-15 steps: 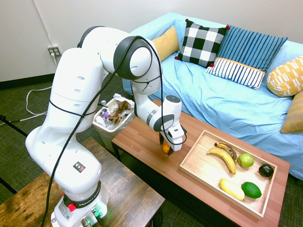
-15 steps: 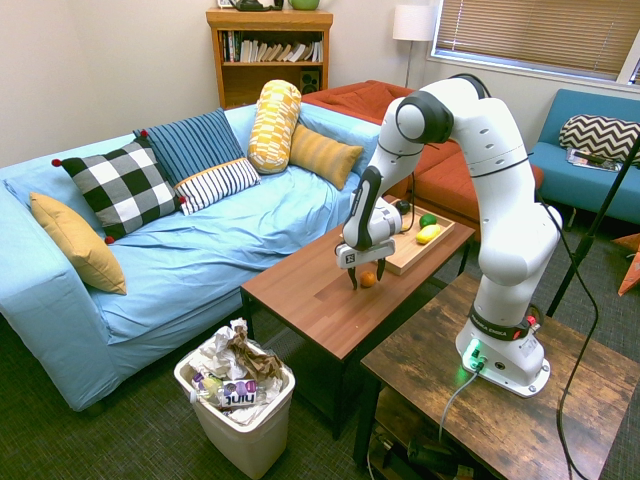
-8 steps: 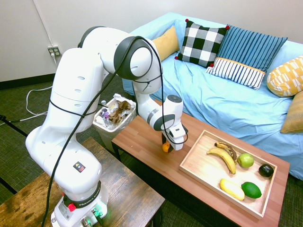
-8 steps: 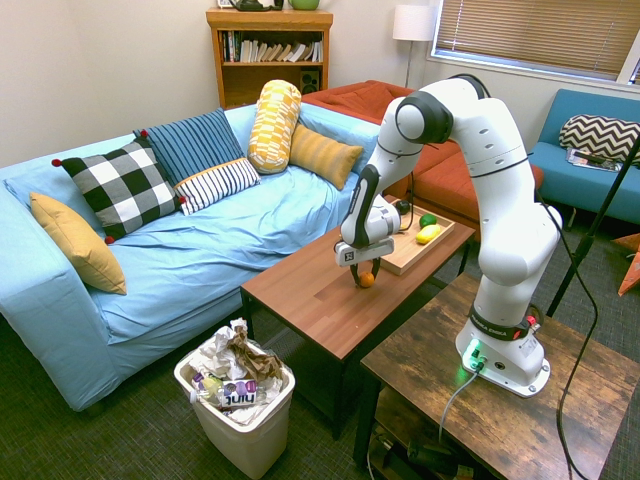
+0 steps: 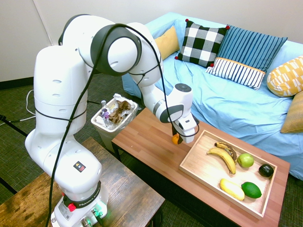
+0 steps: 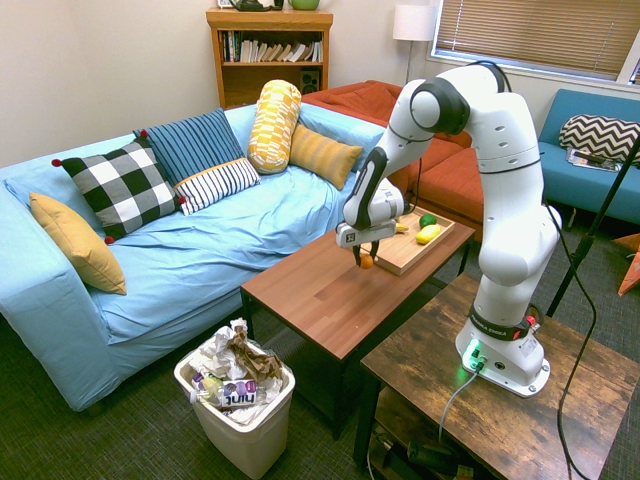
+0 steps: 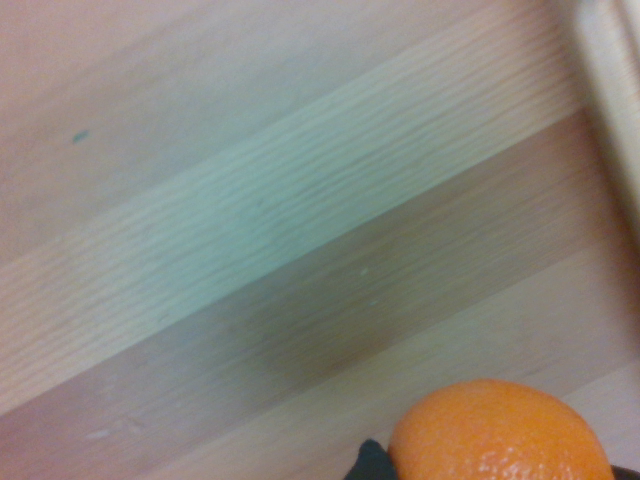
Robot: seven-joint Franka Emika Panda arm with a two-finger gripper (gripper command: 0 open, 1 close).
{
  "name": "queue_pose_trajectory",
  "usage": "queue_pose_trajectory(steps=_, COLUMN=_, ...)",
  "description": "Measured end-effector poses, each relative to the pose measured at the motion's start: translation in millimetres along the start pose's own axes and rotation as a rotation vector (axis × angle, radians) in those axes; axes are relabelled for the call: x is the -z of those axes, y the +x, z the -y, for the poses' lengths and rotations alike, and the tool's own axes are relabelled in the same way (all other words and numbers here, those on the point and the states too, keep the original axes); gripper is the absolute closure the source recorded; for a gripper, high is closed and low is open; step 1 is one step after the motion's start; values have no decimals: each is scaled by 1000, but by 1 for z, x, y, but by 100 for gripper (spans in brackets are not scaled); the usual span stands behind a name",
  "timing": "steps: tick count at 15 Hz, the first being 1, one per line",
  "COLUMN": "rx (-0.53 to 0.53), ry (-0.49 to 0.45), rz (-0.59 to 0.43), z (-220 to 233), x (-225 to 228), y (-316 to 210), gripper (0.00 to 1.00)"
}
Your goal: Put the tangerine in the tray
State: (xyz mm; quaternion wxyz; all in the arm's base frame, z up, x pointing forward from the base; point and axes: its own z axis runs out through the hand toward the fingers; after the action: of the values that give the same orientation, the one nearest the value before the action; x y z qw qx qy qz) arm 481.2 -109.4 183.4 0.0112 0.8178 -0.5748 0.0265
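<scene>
The gripper (image 5: pixel 176 139) is clamped on the tangerine (image 5: pixel 175 139), holding it clear above the table (image 5: pixel 151 146). It hangs just beside the tray (image 5: pixel 199 165), off its near end.

The white jointed robot arm (image 5: pixel 71 94) rises from its base, bends over at a high rounded elbow and slopes down to a wrist above the reddish-brown wooden table (image 5: pixel 151 151), near the table's middle and just short of the near short edge of the light wooden tray (image 5: pixel 194 163). Its two-finger gripper (image 5: pixel 176 139) points straight down, clear of the tabletop, with the dark fingers (image 6: pixel 357 256) closed on the small round bright-orange tangerine (image 5: pixel 175 139), which hangs in the air between them.
</scene>
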Motion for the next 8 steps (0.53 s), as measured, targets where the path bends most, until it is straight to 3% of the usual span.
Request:
queue_pose_trajectory(steps=3, rx=-63, ry=10, rz=-23, z=-29, x=32, y=52, gripper=100)
queue_pose_trajectory(steps=8, rx=-179, ry=-6, rz=-25, z=-79, x=20, y=124, gripper=100)
